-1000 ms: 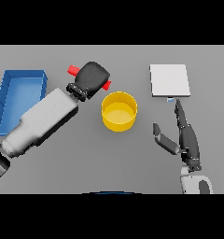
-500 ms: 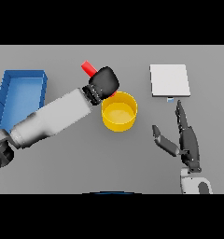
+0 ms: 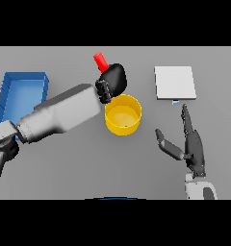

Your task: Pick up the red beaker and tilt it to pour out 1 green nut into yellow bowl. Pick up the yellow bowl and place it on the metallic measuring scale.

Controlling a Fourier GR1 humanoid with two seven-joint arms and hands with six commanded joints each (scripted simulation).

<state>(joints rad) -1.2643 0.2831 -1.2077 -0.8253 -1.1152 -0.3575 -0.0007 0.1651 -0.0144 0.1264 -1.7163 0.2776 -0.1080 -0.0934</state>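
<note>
1. No writing or label reads on anything you have here; the scale shows only a small blurred mark at its near edge.
2. Your left hand is curled round the red beaker, which sticks out tilted above the hand, just behind the bowl.
3. Inside the yellow bowl you can see a tiny dark speck on the floor; whether it is the nut cannot be told.
4. Your right hand hangs low right with fingers straight, thumb spread, holding nothing, near the scale's front edge.
5. Grey table; a blue bin sits far left.
</note>
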